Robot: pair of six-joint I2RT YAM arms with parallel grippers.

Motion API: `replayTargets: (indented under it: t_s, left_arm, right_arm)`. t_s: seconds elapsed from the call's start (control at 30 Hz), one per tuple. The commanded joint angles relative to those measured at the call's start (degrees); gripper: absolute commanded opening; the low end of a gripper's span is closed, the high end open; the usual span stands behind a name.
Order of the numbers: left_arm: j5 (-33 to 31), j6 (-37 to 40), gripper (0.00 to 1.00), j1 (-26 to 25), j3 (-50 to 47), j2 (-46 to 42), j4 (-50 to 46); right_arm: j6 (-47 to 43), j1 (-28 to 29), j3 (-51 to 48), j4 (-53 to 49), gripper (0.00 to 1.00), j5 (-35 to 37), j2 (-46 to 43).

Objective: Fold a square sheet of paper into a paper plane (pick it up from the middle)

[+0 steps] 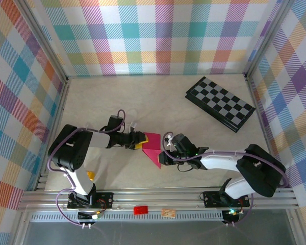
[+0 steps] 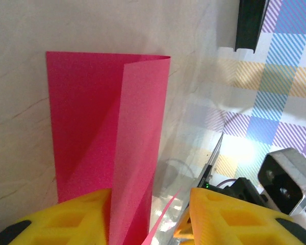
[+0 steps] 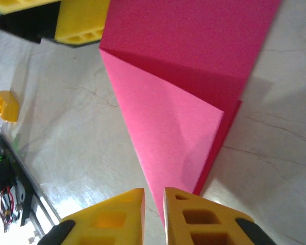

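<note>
Magenta-pink square sheet of paper (image 1: 152,145), part-folded; left tool (image 2: 149,196) is standing apart astride it, right tool (image 3: 154,193) at its tip, clamping unclear; pulling crookedly risks skewing the crease.

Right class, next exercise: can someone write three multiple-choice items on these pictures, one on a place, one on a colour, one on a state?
1. Where does the checkerboard lie on the table?
A. at the far right
B. against the left arm's base
C. under the pink paper

2. What colour are the fingers of the right end effector?
A. black
B. white
C. yellow

3. What state is the square sheet of paper in?
A. flat and unfolded
B. partly folded, with flaps laid over it
C. crumpled into a ball

Answers:
1 A: the top view shows it near the far right corner, apart from the paper.
2 C: the right wrist view shows two yellow fingers at the bottom.
3 B: both wrist views show creases and an overlapping layer.
</note>
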Motion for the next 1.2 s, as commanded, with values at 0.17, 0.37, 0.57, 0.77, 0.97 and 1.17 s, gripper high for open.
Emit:
replayTargets:
  t_s: [0.17,0.37,0.57,0.77,0.97,1.17]
  left_arm:
    - [1.82,0.20,0.43,0.35,1.62,0.68,0.87]
    - [1.84,0.15,0.43,0.35,1.96,1.14,0.95]
    - [2.44,0.20,0.43,0.35,3.06,2.46,0.96]
    - [2.86,-0.11,0.43,0.17,3.85,3.50,0.79]
    - [3.03,0.34,0.43,-0.18,4.86,4.36,-0.20]
    - [2.07,2.18,0.37,-0.44,5.99,4.90,-3.24]
  right_arm:
    - [-0.78,0.11,3.37,1.99,0.16,-5.95,3.74]
    - [-2.19,0.00,5.33,-3.15,0.15,-5.92,7.25]
    - [-6.39,-0.50,5.36,-9.88,0.15,-5.01,7.39]
    - [-8.62,-2.67,4.62,-10.88,0.14,-6.05,7.96]
    - [-10.20,-3.77,5.43,-11.44,0.14,-6.71,9.10]
    - [-11.13,-4.40,6.14,-12.31,0.14,-6.76,10.15]
